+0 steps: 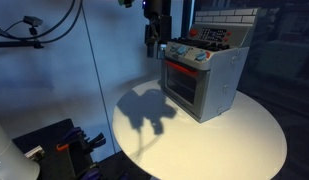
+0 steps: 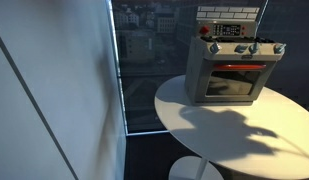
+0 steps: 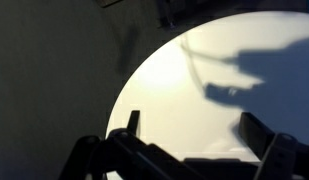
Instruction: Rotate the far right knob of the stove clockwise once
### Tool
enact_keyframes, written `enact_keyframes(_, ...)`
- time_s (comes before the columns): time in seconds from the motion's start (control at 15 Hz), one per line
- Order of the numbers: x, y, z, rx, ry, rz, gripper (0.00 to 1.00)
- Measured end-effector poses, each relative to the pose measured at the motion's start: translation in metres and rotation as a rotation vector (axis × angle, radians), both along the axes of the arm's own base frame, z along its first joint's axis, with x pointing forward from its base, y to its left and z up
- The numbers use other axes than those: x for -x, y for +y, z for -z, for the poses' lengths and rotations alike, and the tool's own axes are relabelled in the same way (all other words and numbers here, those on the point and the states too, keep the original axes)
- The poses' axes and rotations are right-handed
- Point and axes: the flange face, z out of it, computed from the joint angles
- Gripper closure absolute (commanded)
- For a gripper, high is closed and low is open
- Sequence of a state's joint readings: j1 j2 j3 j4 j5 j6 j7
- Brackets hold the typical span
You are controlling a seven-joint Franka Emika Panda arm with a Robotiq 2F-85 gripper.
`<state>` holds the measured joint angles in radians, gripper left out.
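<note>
The stove [image 1: 202, 78] stands on a round white table [image 1: 244, 140], a grey box with a red-handled glass door; it also shows in an exterior view from the front [image 2: 232, 70]. A row of light-blue knobs runs along its front. The far right knob [image 2: 278, 48] sits at the right end of the row, near the front corner in an exterior view [image 1: 203, 58]. My gripper [image 1: 151, 45] hangs in the air just off the stove's left end, apart from the knobs. In the wrist view my gripper [image 3: 194, 128] is open and empty above the bare tabletop [image 3: 174, 80].
A large window [image 2: 144, 40] with a city view stands behind the table. Dark equipment [image 1: 54, 145] lies low beside the table, and a camera on a stand [image 1: 32, 22] is above it. The arm's shadow falls on the tabletop [image 1: 144, 110].
</note>
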<state>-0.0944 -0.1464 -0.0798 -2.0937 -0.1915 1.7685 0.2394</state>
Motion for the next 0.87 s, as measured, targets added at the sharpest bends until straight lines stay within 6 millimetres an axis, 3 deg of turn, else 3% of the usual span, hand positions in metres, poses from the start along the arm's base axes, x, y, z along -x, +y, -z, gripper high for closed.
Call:
enact_keyframes(0.4,0.027,0.006,-0.009,-0.013,-0.016,-0.052,0.00)
enact_keyframes(0.87,0.030,0.007,-0.008,-0.018,-0.038,-0.059,0.00)
